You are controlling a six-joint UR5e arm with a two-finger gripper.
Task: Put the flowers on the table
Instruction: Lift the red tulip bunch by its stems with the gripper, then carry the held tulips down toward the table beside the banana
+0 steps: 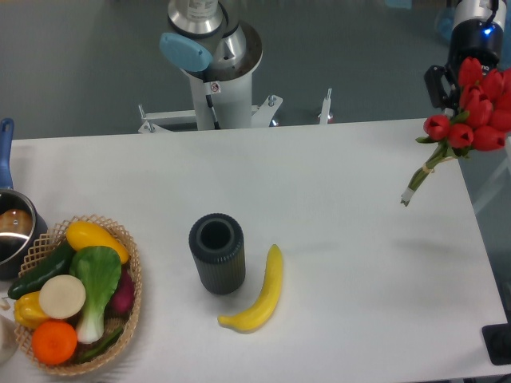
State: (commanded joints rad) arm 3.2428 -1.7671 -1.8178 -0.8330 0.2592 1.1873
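Note:
The flowers (477,112), a bunch of red tulips with thin green stems tied together, hang in the air at the far right, over the right edge of the white table (359,199). The stem ends (411,191) point down and left, well above the tabletop. My gripper (457,89) comes in from the top right and is shut on the flowers near the buds. Only one black finger (435,86) shows; the rest is hidden behind the buds.
A black ribbed cylinder vase (216,252) stands mid-table with a banana (259,294) beside it. A wicker basket (128,263) of vegetables and a pot (12,231) with a blue handle are at the left. The robot base (214,72) is at the back, and a black object (499,343) at the bottom right.

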